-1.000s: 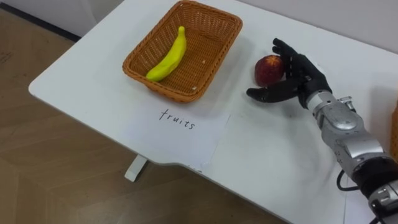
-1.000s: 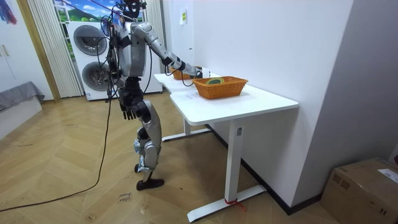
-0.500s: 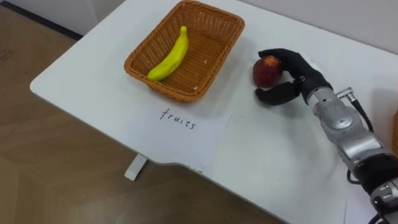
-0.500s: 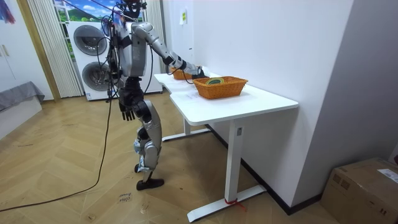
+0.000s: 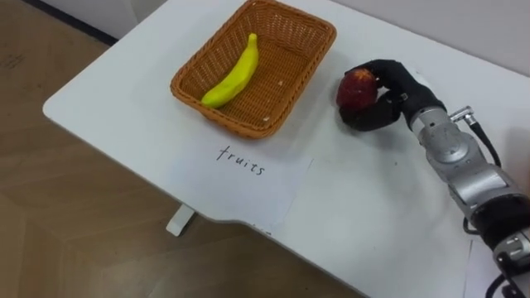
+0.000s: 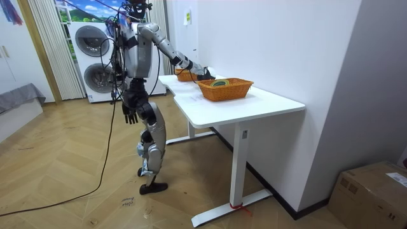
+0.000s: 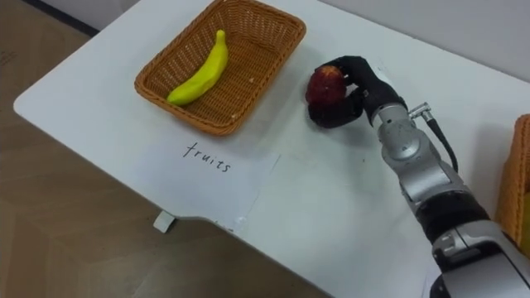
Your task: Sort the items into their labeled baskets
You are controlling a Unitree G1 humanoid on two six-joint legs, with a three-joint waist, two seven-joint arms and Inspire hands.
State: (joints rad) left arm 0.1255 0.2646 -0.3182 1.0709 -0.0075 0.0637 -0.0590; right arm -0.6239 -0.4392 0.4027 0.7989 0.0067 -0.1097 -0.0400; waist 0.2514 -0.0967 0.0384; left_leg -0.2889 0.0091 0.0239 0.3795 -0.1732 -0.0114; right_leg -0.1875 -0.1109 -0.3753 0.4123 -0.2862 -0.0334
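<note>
Oblong woven wicker basket (image 5: 224, 116) on white table (image 5: 124, 99): one yellow banana (image 5: 232, 73) lying inside, lengthwise. White paper sheet (image 5: 240, 170) with a handwritten label lies just in front of it. Second wicker basket (image 7: 520, 178) at the table's right edge; its contents cannot be told. One red apple (image 5: 354, 87) is on the table just right of the first basket, with the right hand (image 5: 399, 93) curled round it, fingers over its top and thumb under. Left hand (image 6: 130, 114) hangs at the robot's side.

A curved yellow banana (image 5: 232, 73) lay in a brown wicker basket (image 5: 236, 124), a white paper sheet (image 5: 248, 178) before it, a round red apple (image 5: 354, 88) to its right.
</note>
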